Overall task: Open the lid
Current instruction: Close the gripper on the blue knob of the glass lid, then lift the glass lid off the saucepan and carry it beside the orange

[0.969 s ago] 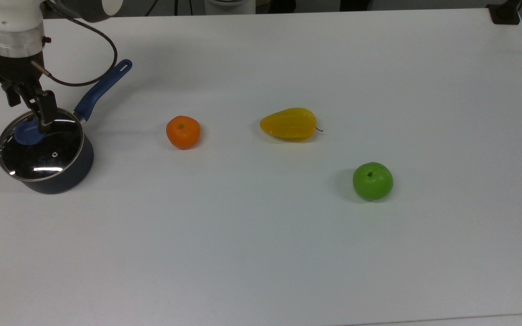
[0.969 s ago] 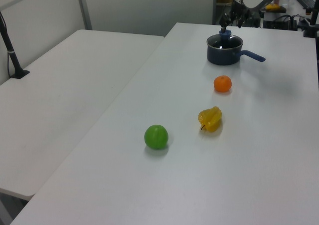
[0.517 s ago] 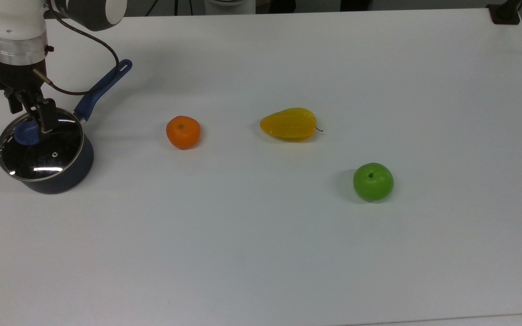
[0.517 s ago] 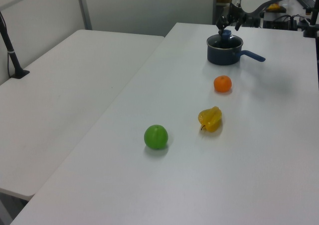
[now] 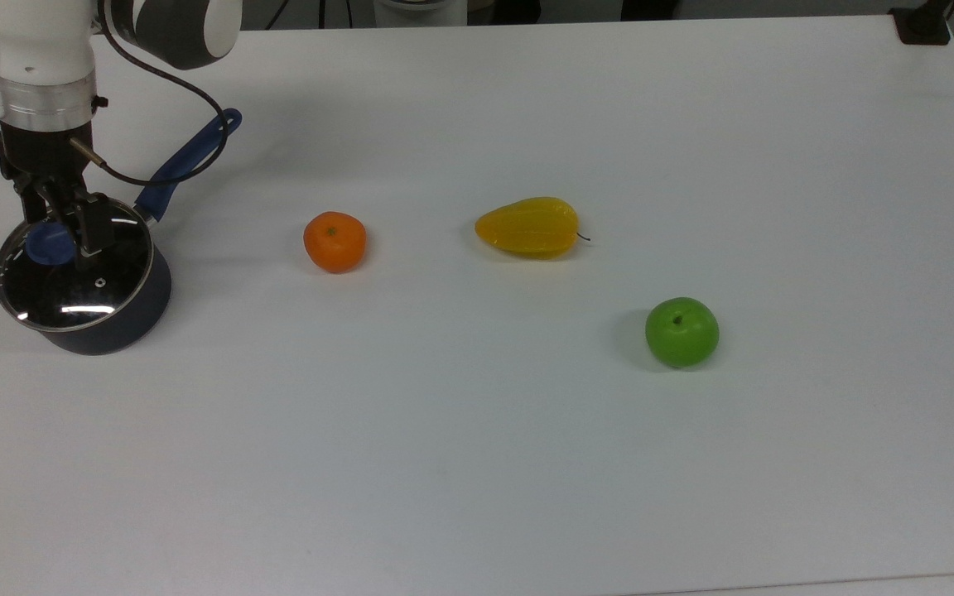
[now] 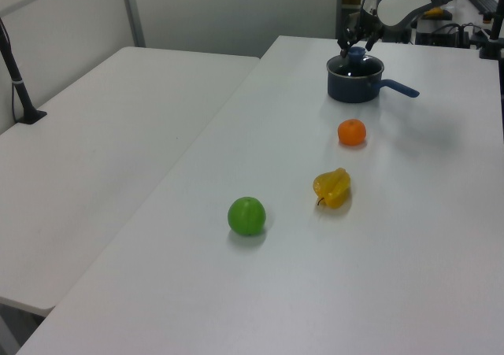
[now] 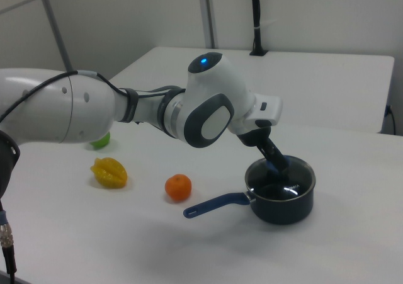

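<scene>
The lid (image 5: pixel 73 273) seated on the saucepan (image 5: pixel 113 327); jaws straddling its blue knob (image 5: pixel 46 244), grip on it unclear

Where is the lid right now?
The lid sits on the saucepan at the top view's far left, with the gripper at its blue knob; the orange is nearest.

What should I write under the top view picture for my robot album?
Robot tool at the blue knob of the lid on the pan, with orange, yellow fruit and apple nearby.
</scene>
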{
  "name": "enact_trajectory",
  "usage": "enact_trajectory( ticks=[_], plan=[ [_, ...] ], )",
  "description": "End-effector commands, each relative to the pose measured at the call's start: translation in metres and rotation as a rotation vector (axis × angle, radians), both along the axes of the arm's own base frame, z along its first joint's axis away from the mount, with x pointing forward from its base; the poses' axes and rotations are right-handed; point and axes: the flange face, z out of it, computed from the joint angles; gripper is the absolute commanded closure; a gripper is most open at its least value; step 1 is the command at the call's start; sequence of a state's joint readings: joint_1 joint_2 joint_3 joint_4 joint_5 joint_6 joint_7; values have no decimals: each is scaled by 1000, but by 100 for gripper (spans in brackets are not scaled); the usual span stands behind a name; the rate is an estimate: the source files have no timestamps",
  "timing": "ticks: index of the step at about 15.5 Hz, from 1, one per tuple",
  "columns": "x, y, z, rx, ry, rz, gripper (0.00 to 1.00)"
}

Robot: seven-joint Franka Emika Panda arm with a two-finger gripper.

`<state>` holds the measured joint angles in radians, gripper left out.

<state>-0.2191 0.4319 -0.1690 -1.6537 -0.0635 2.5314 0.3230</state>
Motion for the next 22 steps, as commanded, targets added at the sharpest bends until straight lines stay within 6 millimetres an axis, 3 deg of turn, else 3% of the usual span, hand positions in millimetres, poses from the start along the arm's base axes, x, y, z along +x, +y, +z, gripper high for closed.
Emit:
enact_trajectory(
  ticks=[1, 4, 7, 10, 13, 17, 20, 22],
  plan=[
    [3, 3, 3, -15, -19, -8, 9],
    [3, 3, 3, -18, -17, -2, 24],
    [2, 3, 5, -24, -14, 5, 47],
    [0, 0, 8, -32, -8, 8, 60],
    [-6, 0, 17, -35, -10, 15, 62],
    [-23, 12, 43, -32, -27, 30, 63],
    [-36, 34, 56, -20, -12, 58, 63],
    [-41, 68, 60, -24, -2, 110, 63]
  ],
)
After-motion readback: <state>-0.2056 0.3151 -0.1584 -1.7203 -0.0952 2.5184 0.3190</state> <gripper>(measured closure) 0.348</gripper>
